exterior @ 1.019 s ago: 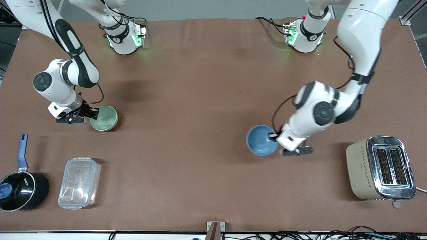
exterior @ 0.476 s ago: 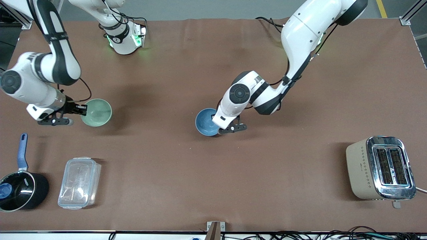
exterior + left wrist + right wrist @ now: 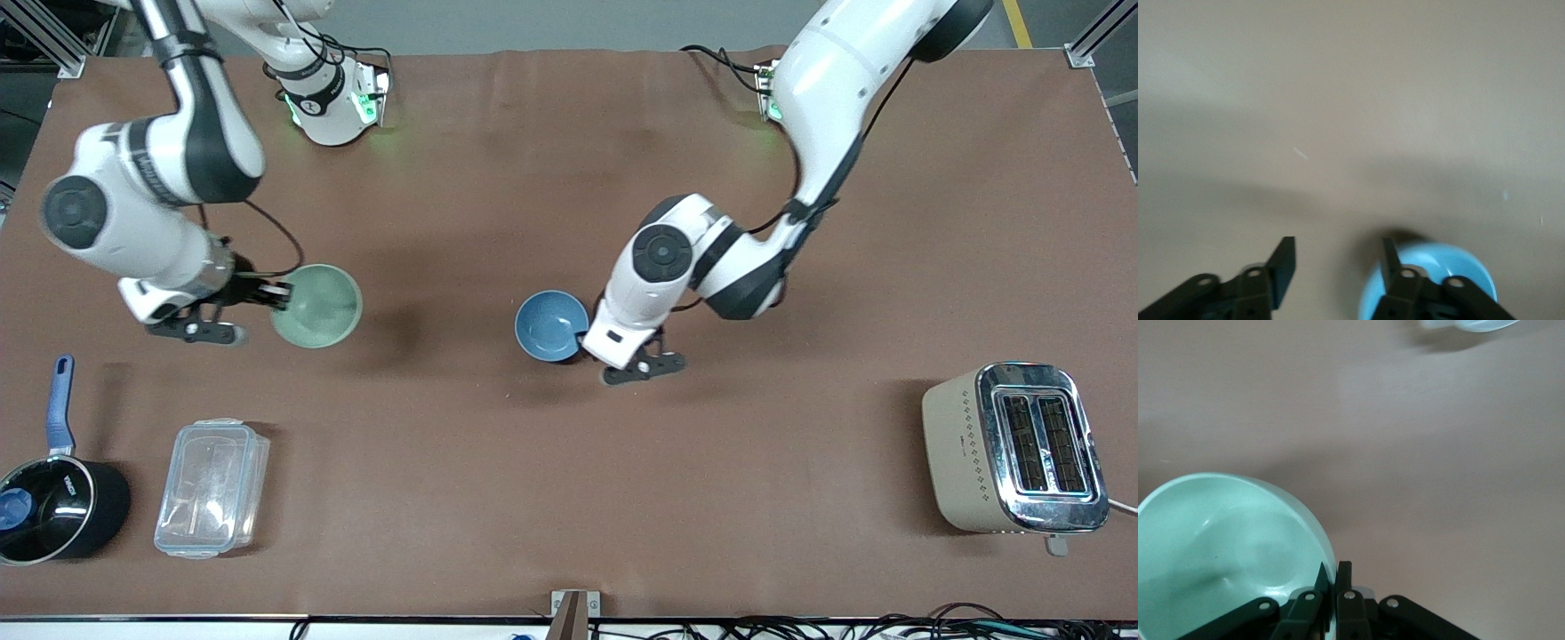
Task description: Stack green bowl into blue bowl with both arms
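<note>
The pale green bowl (image 3: 316,306) hangs above the table toward the right arm's end, and my right gripper (image 3: 280,296) is shut on its rim. In the right wrist view the fingers pinch the rim of the green bowl (image 3: 1225,547), with the right gripper (image 3: 1335,568) closed tight. The blue bowl (image 3: 551,325) sits on the table near the middle. My left gripper (image 3: 584,343) is beside it and open. In the left wrist view the left gripper (image 3: 1338,250) has one finger over the blue bowl (image 3: 1451,263) and the other outside it.
A beige toaster (image 3: 1013,449) stands near the front camera at the left arm's end. A clear plastic container (image 3: 212,487) and a black saucepan with a blue handle (image 3: 53,507) stand near the front camera at the right arm's end.
The left arm carried the blue bowl to the table's middle, where the bowl now rests, and its hand has shifted slightly off it. The right arm moved the green bowl toward the middle.
</note>
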